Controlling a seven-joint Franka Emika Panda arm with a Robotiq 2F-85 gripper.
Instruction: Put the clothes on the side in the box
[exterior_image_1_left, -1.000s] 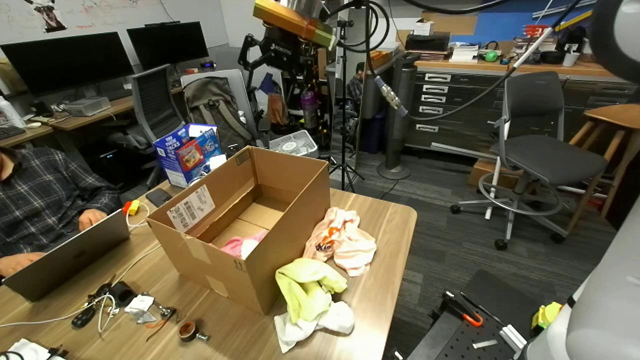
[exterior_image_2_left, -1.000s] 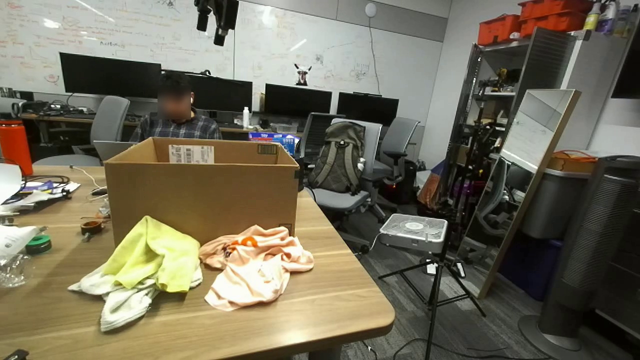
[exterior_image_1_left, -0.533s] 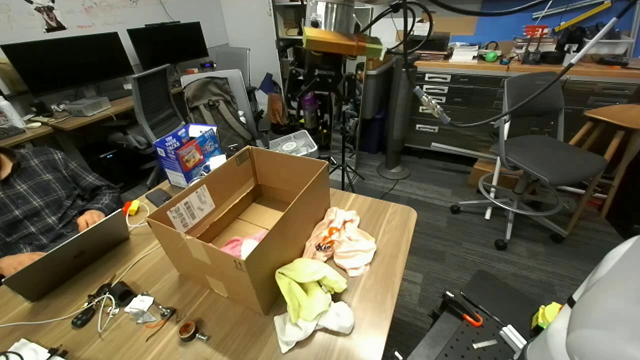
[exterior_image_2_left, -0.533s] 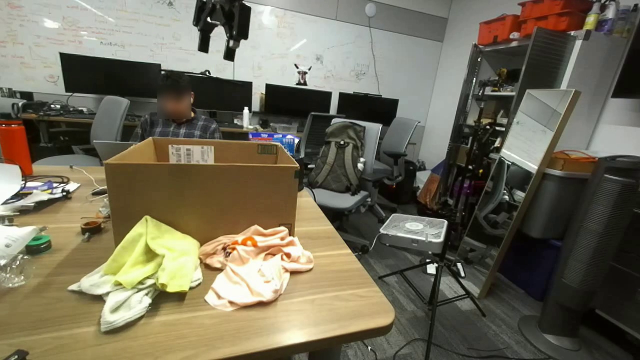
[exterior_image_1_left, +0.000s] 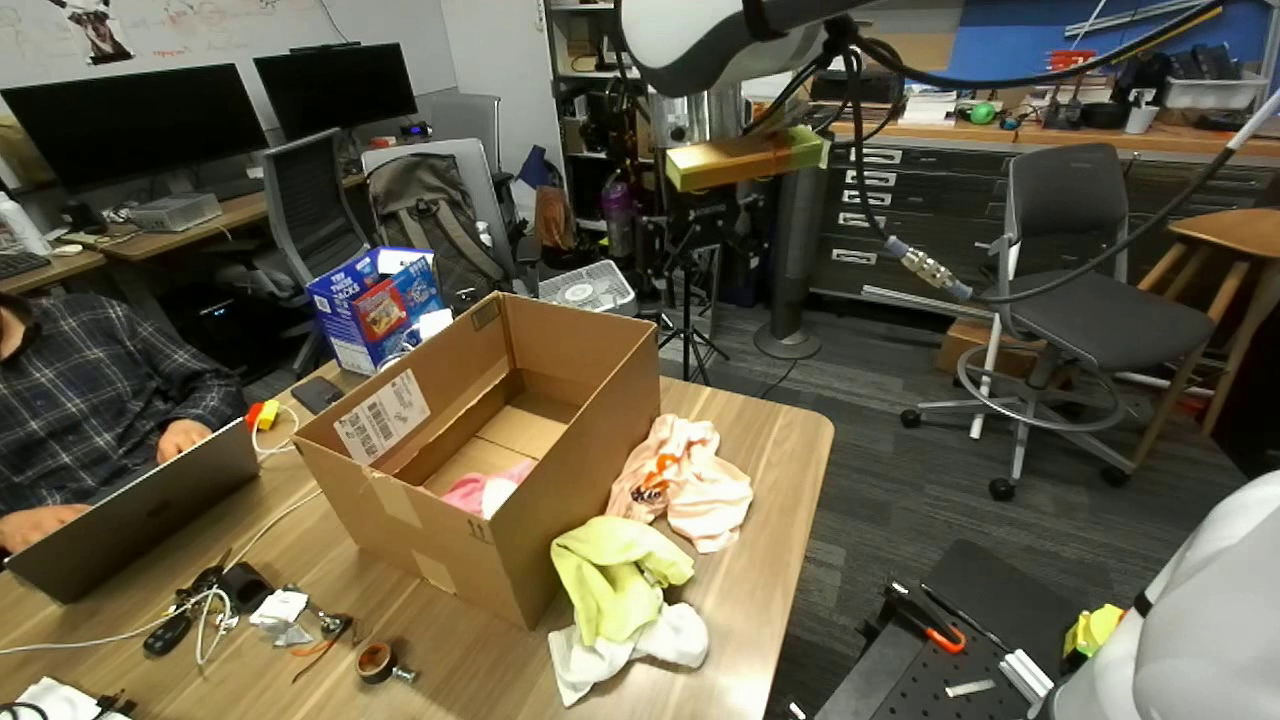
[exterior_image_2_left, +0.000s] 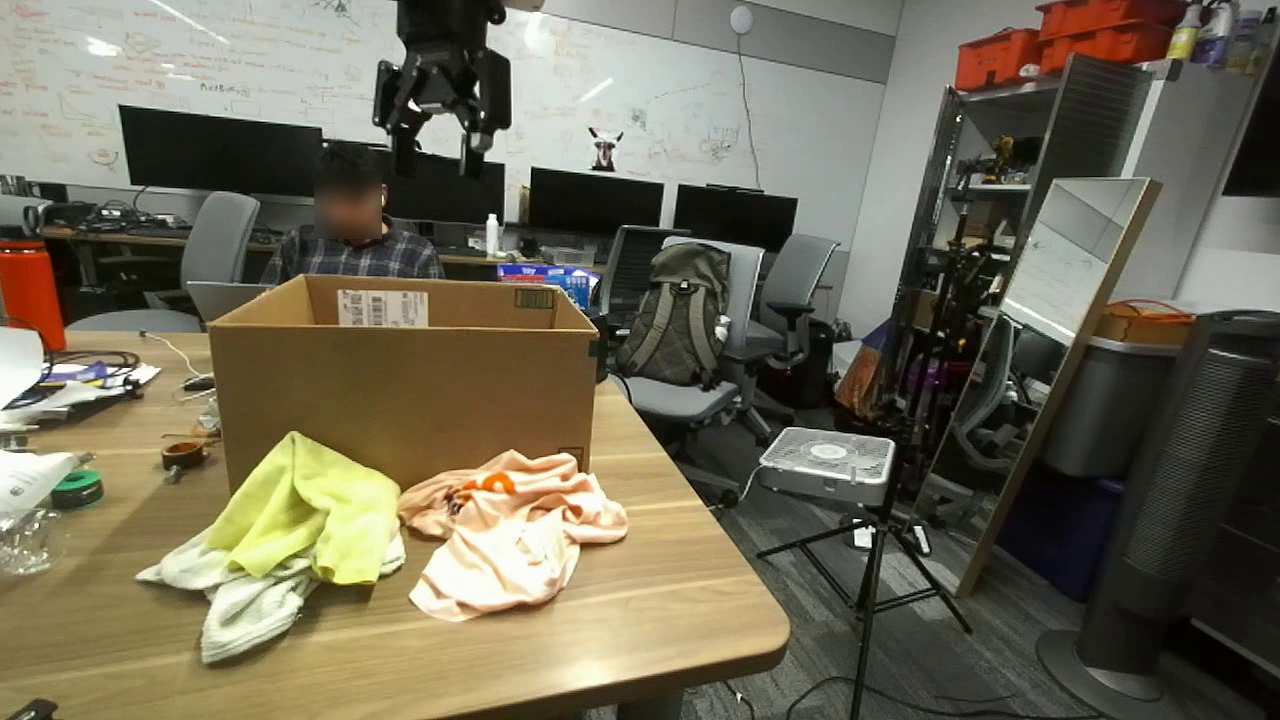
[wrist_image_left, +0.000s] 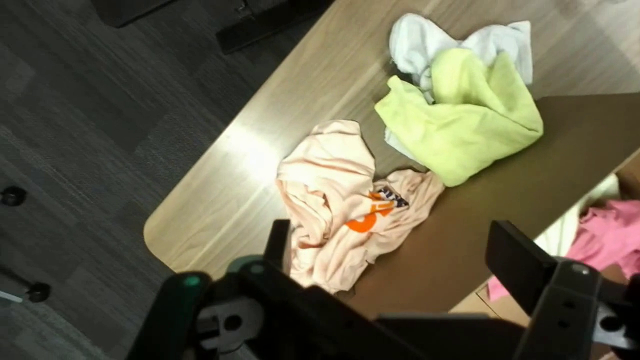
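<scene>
If I come down too close to the box (exterior_image_1_left: 570, 480), I could bump its wall. Right of it in an exterior view, on the table (exterior_image_1_left: 480, 660), the yellow cloth (exterior_image_1_left: 612, 570) lies bunched up on the white cloth (exterior_image_1_left: 660, 640); then the peach shirt (exterior_image_1_left: 700, 480), all wrinkly. My gripper (exterior_image_2_left: 437, 165) hangs high, fingers (wrist_image_left: 517, 265) wide apart, with nothing in them.

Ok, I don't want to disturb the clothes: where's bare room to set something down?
Bare wood shows on the table between the box, the brown roll and the white cloth, and between the peach shirt and the rounded corner. It's crowded along the box's long side, where shirt, white cloth and yellow cloth lie, and around the car key.
</scene>
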